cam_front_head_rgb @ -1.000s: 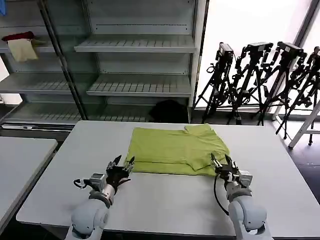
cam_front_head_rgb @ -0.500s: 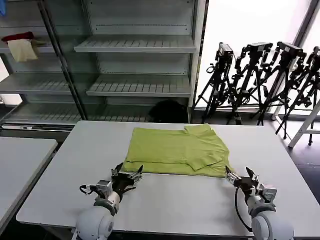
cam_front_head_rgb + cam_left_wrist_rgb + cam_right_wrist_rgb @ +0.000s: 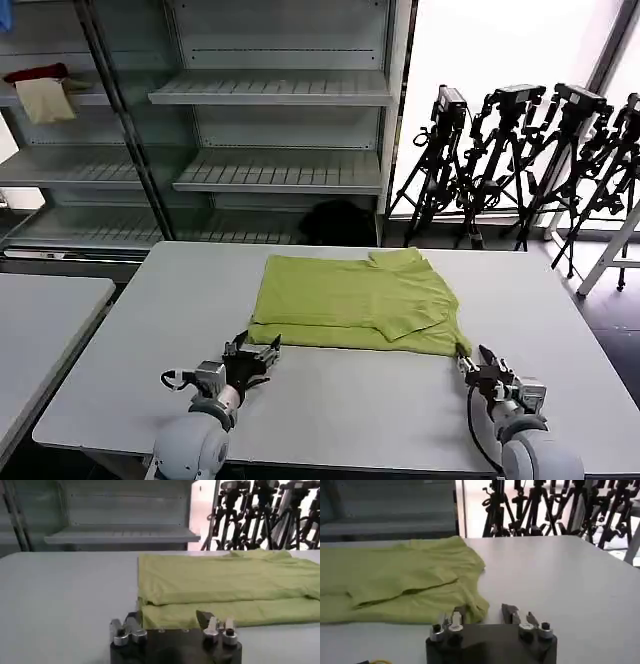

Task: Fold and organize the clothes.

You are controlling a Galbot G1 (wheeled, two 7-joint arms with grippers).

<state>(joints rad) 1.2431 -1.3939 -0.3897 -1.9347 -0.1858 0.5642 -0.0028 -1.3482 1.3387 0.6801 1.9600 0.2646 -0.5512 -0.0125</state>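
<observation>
Now my right gripper holds the lime green T-shirt (image 3: 357, 303), which lies folded lengthwise on the white table (image 3: 150, 330), toward its far side. A second ago my grippers sat at the shirt's near corners. My left gripper (image 3: 254, 356) rests just off the near left corner, fingers closed, holding nothing. My right gripper (image 3: 477, 361) is closed on the near right corner. I judge this fold finished; another crosswise probably remains.
</observation>
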